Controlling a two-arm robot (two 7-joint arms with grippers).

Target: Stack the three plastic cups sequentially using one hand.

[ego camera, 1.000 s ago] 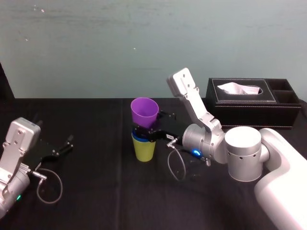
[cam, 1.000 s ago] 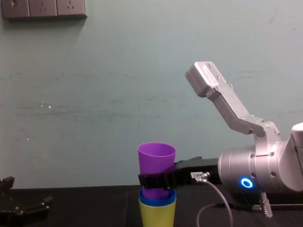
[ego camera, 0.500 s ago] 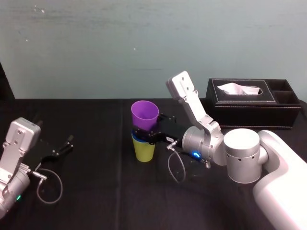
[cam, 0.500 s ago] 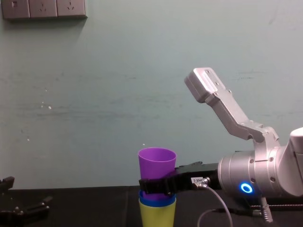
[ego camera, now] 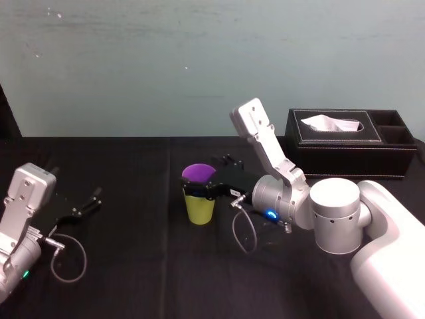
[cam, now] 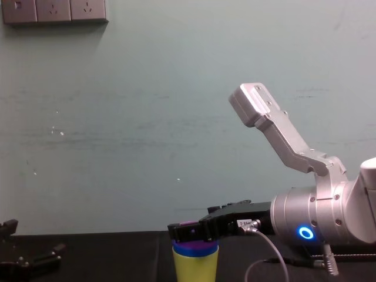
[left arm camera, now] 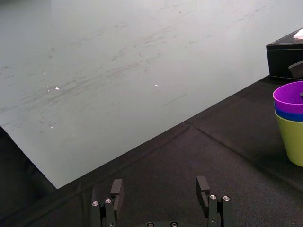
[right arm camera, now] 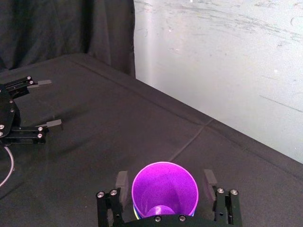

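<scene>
I see the purple tapered plastic cup (ego camera: 198, 172) seated deep in the blue plastic cup (left arm camera: 289, 115), which sits inside the yellow-green plastic cup (ego camera: 200, 209); the stack stands upright mid-counter (ego camera: 133, 266). My right claw (right arm camera: 165, 179), reaching in from 3 o'clock, straddles the purple rim with its fingers spread clear of it, gripping nothing. My left claw (left arm camera: 160, 184) rests spread and empty at 9 o'clock.

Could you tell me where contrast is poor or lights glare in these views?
Head view: the black right tool at the purple cup and the parked left tool blend into the dark tablecloth. Chest view: the blue ring light glows brightly.
</scene>
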